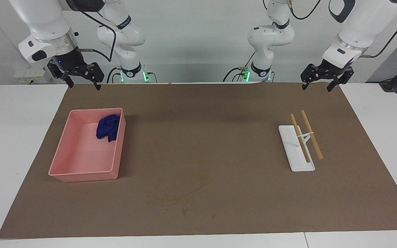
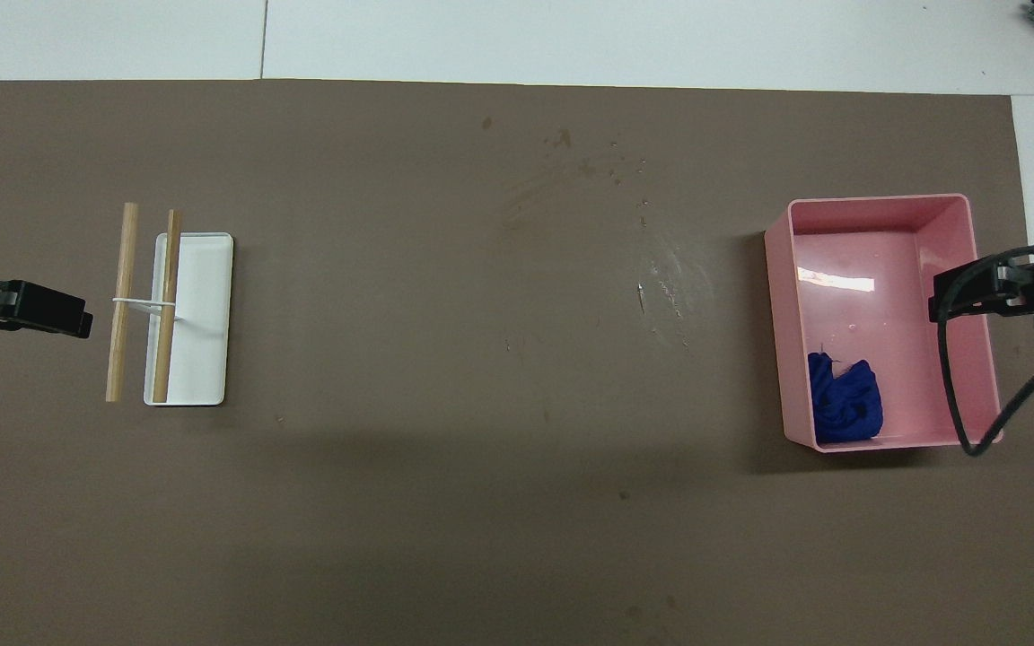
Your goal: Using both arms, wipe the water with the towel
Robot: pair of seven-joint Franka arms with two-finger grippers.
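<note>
The small, crumpled dark navy-blue cloth towel (image 1: pixel 108 127) is lying bunched inside the shallow pink rectangular plastic tray (image 1: pixel 60 150), pressed into the corner nearest the robots and slumping against the tray wall on the side toward the middle of the worktop (image 1: pixel 198 144). It is looking soft, light and limp, so it will probably sag and drape once lifted rather than keeping any shape; a pinch from above on the raised hump of folds, away from the wall, seems the safest place to take hold, since a bite too close to the corner is risking the tray wall. The tray itself is looking light and may slide if nudged. The right claw (image 1: pixel 81 80) is hanging about midway between the brown mat's near and far edges, above the tray's end of the worktop, its fingers spread apart and carrying nothing. The left claw (image 1: pixel 318 82) is waiting at the other end, also spread and bare, above the white flat rack with two wooden sticks (image 1: pixel 301 143). Faint wet streaks and droplets (image 2: pixel 661 278) are glinting on the mat between tray and rack, farther from the robots than the towel.
</note>
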